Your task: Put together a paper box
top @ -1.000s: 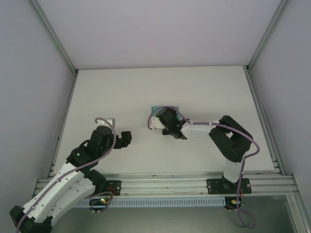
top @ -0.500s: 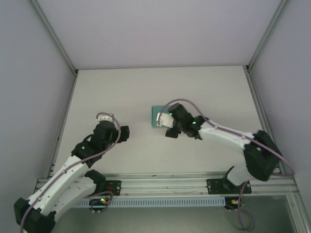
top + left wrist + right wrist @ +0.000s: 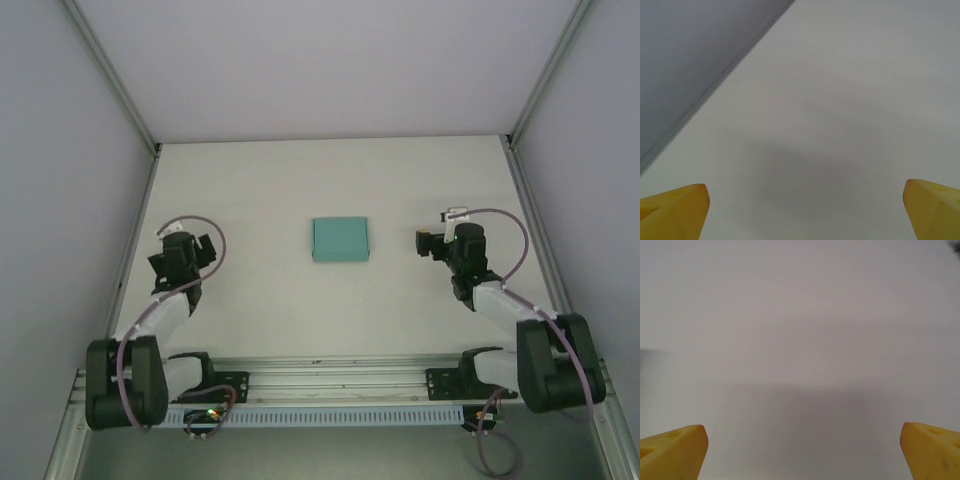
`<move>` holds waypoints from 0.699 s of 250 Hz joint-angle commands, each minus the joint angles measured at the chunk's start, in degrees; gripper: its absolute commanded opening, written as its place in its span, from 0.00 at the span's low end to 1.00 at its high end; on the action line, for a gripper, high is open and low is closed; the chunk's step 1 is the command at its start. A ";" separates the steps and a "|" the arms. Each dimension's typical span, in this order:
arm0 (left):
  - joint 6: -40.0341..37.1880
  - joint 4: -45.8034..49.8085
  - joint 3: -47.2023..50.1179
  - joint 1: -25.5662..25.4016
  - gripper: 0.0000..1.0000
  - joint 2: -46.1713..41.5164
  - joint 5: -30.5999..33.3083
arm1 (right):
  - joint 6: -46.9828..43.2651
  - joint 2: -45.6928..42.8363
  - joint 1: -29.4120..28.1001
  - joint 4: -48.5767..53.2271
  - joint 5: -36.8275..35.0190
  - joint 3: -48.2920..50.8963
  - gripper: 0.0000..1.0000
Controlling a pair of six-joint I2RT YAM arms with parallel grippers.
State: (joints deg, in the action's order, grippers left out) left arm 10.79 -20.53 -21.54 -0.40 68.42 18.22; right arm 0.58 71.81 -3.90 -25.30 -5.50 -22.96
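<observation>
paper box (image 3: 340, 240) folded into a closed square, sits mid-table (image 3: 280, 180), nothing touching it; left gripper (image 3: 198, 248) well to its left, jaws spread wide, empty; right gripper (image 3: 428, 243) well to its right, jaws spread wide, empty

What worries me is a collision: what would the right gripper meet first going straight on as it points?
Probably the bare table: the right gripper seems angled down at it, the paper box lying aside. Depth unclear.
</observation>
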 commanded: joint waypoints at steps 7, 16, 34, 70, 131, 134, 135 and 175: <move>-8.30 -19.22 0.88 -1.38 1.00 7.05 -3.12 | -0.66 5.50 0.12 -22.16 0.20 3.73 1.00; -9.33 -21.26 1.21 -1.70 1.00 8.04 -5.33 | -1.12 7.70 0.19 -31.60 -0.50 6.88 1.00; -11.72 -31.91 3.53 -2.71 1.00 12.61 -5.42 | 0.01 14.81 0.71 -40.53 -2.23 8.18 1.00; -8.96 -31.36 1.14 -0.69 1.00 18.33 -7.52 | 2.14 16.58 4.08 -25.40 4.26 -0.88 1.00; -9.43 -35.71 0.85 0.32 1.00 21.26 -8.47 | 2.89 16.61 4.11 -28.28 2.22 0.90 1.00; -9.79 -36.31 0.95 0.32 1.00 21.49 -8.41 | 2.85 16.65 4.16 -28.05 2.20 0.87 1.00; -9.81 -36.50 1.00 0.32 1.00 21.53 -8.35 | 2.85 16.59 4.16 -28.05 2.22 0.84 1.00; -10.15 -35.96 0.64 0.01 1.00 21.45 -8.11 | 2.37 16.69 3.99 -27.61 2.76 0.52 1.00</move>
State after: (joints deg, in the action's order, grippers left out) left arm 1.65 -54.76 -19.66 -0.27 90.15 10.66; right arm 2.42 88.86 0.47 -52.14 -3.75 -22.13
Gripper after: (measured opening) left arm 0.999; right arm 0.995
